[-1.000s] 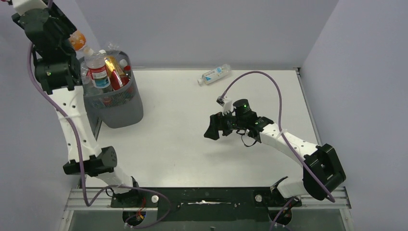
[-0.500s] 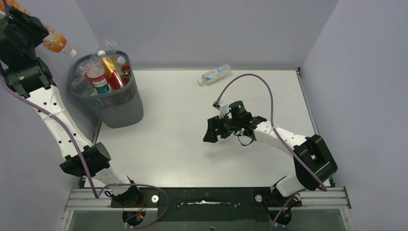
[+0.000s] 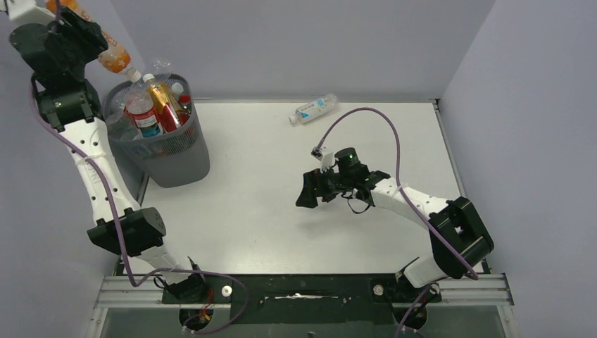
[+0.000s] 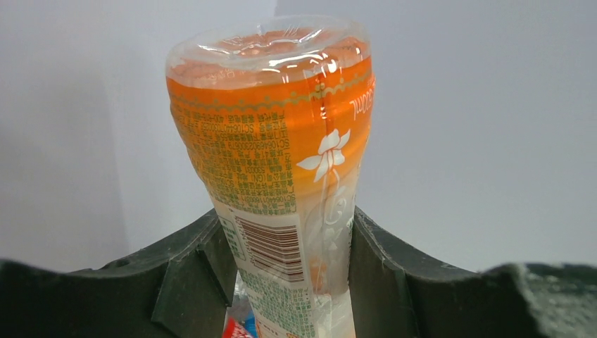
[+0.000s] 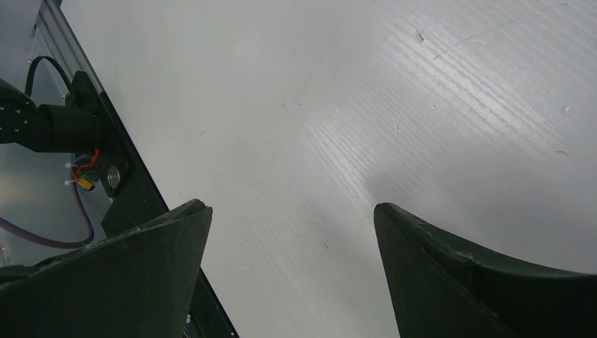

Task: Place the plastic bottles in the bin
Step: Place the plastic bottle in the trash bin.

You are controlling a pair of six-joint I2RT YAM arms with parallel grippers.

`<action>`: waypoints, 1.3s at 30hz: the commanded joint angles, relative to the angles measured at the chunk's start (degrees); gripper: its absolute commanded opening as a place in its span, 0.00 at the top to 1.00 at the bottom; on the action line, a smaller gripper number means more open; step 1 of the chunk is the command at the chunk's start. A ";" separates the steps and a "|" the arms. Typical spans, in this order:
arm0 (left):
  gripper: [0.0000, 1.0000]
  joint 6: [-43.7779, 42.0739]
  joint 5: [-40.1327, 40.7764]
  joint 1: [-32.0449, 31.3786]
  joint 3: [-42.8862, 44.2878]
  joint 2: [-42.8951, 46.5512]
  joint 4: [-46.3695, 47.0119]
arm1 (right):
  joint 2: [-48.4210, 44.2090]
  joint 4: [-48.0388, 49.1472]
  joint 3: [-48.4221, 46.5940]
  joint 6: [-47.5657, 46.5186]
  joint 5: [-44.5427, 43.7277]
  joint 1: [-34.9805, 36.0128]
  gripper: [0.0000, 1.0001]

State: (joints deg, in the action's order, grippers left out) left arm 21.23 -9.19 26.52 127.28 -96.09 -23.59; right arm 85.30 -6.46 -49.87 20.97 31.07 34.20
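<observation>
The bin (image 3: pixel 176 158) at the far left of the table (image 3: pixel 267 232) is heaped to its rim with bottles (image 3: pixel 144 113), so most of the job looks done. The left fingers (image 4: pixel 190 274) clamp an orange-labelled bottle (image 4: pixel 281 141), cap down, above that heap, not yet dropped. One clear, blue-labelled bottle (image 3: pixel 314 108) lies near the back wall, seemingly the last. The right fingers (image 5: pixel 127 274) hang spread and empty

The white surface (image 3: pixel 267 232) carries two items: the grey mesh bin (image 3: pixel 176 160), upright at its far-left corner, and one clear bottle (image 3: pixel 314 108) lying on its side near the far edge.
</observation>
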 commanded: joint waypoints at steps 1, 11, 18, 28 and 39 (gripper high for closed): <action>0.56 -5.58 7.25 -4.85 1.67 -2.78 -0.28 | -1.43 2.74 0.84 0.08 0.63 0.26 0.11; 0.56 -6.25 10.06 -5.21 -4.05 -4.32 6.19 | -1.94 4.11 3.01 0.82 1.21 0.32 0.11; 0.56 -9.53 12.37 -6.51 -10.30 -0.80 14.32 | 0.28 1.77 1.74 0.18 2.09 0.36 0.11; 0.54 -20.75 18.90 -7.79 -19.89 -0.77 25.59 | 5.96 -2.55 -2.19 3.08 3.87 1.97 0.11; 0.53 -25.32 17.85 -5.73 -24.90 -3.71 33.48 | 13.25 -7.63 -10.08 4.59 0.43 7.64 0.11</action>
State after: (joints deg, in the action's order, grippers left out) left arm -2.04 8.80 19.09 104.81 -99.70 2.11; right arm 96.60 -12.73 -55.40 24.67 32.53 39.77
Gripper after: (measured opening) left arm 0.490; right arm 0.888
